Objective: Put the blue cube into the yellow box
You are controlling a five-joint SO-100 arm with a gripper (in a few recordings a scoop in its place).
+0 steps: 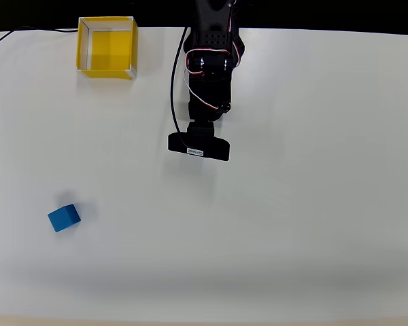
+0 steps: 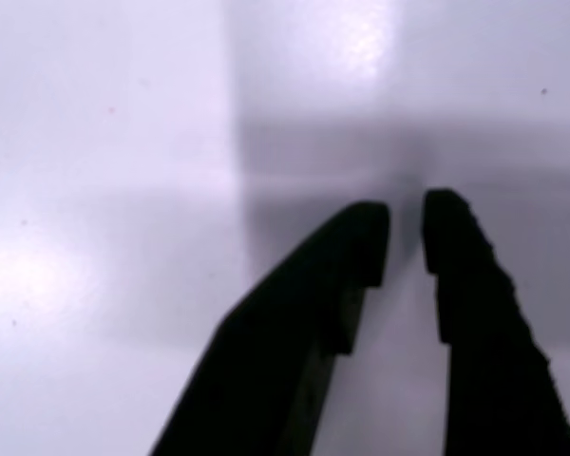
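Note:
The blue cube (image 1: 64, 217) sits on the white table at the lower left of the overhead view, turned slightly askew. The yellow box (image 1: 109, 49) stands at the far left edge of the table with nothing inside it. My black arm (image 1: 207, 75) reaches in from the top centre, well to the right of both, and its wrist block (image 1: 198, 146) covers the fingers from above. In the wrist view my gripper (image 2: 406, 223) points at bare table, its two dark fingers (image 2: 465, 285) nearly together with only a thin slit between them and nothing held.
A white table (image 1: 313, 204) fills the overhead view, with open surface between arm, cube and box. A black cable (image 1: 13, 34) runs along the far left edge near the box. A dark strip lies beyond the far edge.

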